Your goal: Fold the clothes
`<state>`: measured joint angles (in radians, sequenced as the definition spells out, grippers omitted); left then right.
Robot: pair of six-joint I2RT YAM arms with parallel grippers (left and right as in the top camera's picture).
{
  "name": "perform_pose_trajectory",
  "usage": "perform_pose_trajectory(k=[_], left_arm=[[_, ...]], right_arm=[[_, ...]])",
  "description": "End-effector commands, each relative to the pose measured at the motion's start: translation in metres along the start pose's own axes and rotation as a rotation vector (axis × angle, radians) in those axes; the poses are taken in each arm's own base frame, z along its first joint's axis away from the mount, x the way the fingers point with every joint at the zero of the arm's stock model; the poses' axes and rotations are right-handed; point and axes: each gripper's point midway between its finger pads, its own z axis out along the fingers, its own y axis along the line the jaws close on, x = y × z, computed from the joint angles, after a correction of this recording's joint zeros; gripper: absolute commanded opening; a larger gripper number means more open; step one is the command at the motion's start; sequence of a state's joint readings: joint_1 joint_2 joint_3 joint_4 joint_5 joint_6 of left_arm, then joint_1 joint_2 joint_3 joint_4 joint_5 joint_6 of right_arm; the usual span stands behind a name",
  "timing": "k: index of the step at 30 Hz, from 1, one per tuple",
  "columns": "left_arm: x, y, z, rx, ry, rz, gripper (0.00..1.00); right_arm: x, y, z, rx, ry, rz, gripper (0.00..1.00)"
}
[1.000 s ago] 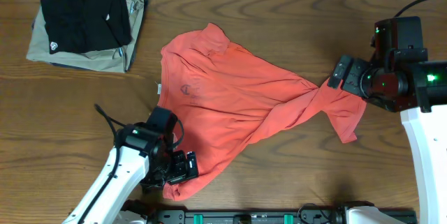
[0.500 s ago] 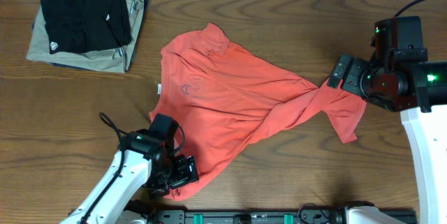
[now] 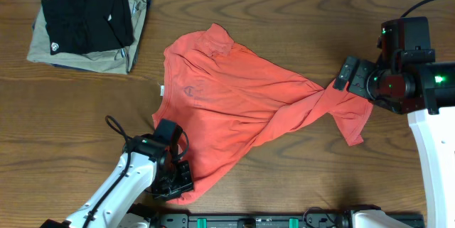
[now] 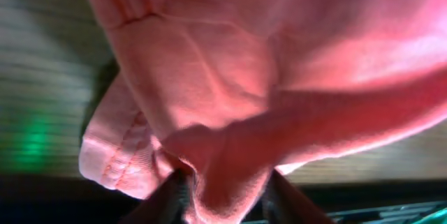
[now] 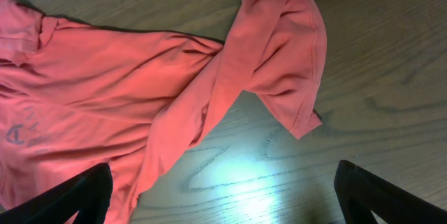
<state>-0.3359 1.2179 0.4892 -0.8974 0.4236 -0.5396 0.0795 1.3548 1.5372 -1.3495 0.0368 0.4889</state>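
The clothes (image 3: 234, 100), a red-orange T-shirt, lie crumpled across the middle of the table, one sleeve stretched out to the right. My left gripper (image 3: 181, 182) is at the shirt's near-left corner, by the front edge. In the left wrist view its gripper (image 4: 227, 196) has dark fingers (image 4: 174, 192) on both sides of a bunched fold of the clothes (image 4: 230, 77). My right gripper (image 3: 348, 75) hovers beside the right sleeve. In the right wrist view its gripper (image 5: 223, 175) stands wide open over bare wood, the clothes (image 5: 105, 77) and sleeve lying just ahead of it.
A folded black garment (image 3: 85, 18) lies on a folded khaki one (image 3: 43, 47) at the back left corner. The wooden table (image 3: 284, 15) runs to a black rail (image 3: 284, 221) along the front edge.
My left gripper has slid toward the front edge along the shirt's corner and is closing its fingers onto the fabric. The right arm has not moved.
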Motion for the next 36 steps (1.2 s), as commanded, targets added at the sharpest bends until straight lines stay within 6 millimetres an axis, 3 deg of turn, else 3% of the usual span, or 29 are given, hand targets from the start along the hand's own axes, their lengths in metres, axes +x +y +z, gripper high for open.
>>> perform_pose_trajectory(k=[1,4,11,19,25,30,33,36], left_arm=[[0.000,-0.004,-0.004,0.006,0.003,0.020,0.22],[-0.002,-0.009,-0.011,0.010,-0.003,0.038,0.07],[-0.009,-0.025,-0.038,0.025,-0.037,0.122,0.06],[-0.023,-0.027,-0.088,-0.034,-0.173,0.120,0.06],[-0.022,-0.020,-0.103,-0.036,-0.202,0.101,0.06],[-0.016,-0.002,-0.105,-0.098,-0.186,0.054,0.06],[-0.015,-0.001,-0.104,-0.102,-0.180,0.064,0.06],[-0.015,-0.001,-0.104,-0.101,-0.180,0.063,0.06]], right_arm=[[-0.002,-0.001,0.000,0.001,-0.001,-0.008,0.99],[-0.002,-0.001,0.000,0.002,-0.001,-0.008,0.99],[-0.001,-0.003,0.001,0.015,0.006,-0.009,0.99],[0.003,-0.005,0.015,0.042,0.053,-0.026,0.99],[0.000,-0.003,0.044,0.076,0.115,-0.062,0.99],[-0.023,-0.006,0.080,0.121,0.105,-0.043,0.99],[-0.038,-0.016,0.101,0.137,0.102,0.002,0.99],[-0.051,-0.040,0.122,0.169,0.117,0.072,0.99]])
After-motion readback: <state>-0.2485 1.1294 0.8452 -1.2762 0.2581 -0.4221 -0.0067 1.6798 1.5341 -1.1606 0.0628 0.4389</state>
